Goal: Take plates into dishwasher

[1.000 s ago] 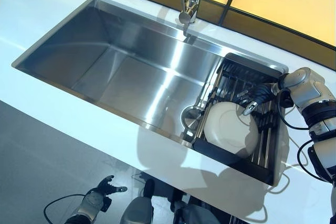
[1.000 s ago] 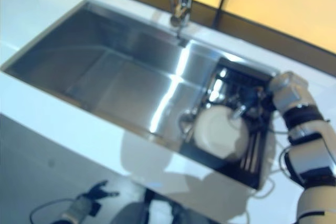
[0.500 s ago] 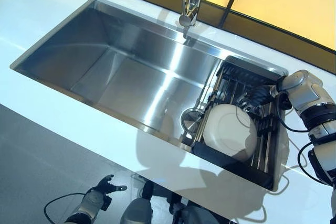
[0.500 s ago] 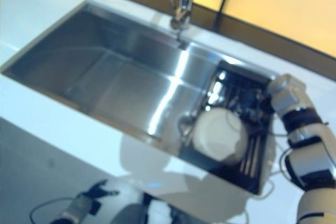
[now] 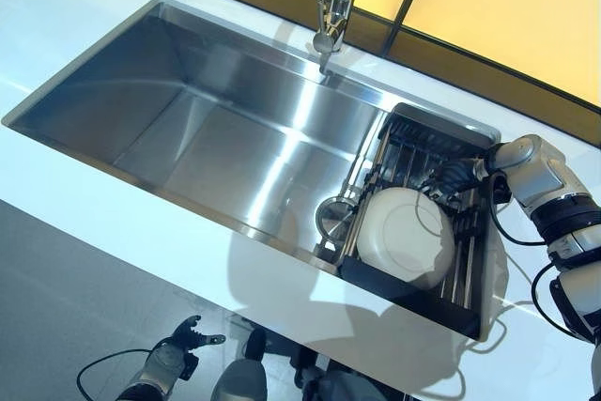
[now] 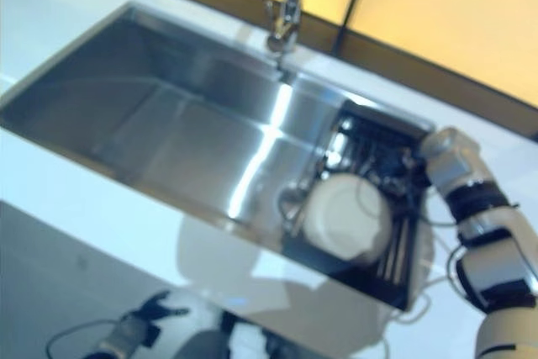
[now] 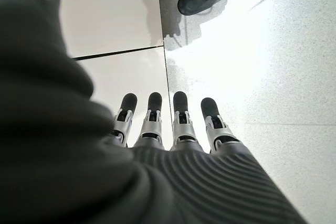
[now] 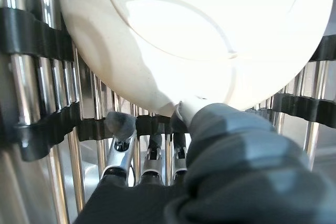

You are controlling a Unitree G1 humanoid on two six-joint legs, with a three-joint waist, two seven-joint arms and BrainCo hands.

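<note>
The right hand (image 5: pixel 457 176) had slid from over the plate (image 5: pixel 406 237) to its far rim on the drying rack (image 5: pixel 470 269), fingers (image 8: pixel 122 129) reaching under the edge, thumb pressing the rim, not yet lifted. The left hand (image 7: pixel 173 124) hung released well above the floor.

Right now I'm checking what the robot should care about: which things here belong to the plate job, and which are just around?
For the job:
white plate, lying on the rack
black roll-up rack over the sink's right end
right hand, at the plate's far edge

Just around:
sink
faucet
drain strainer
left hand, hanging idle below the counter
</note>
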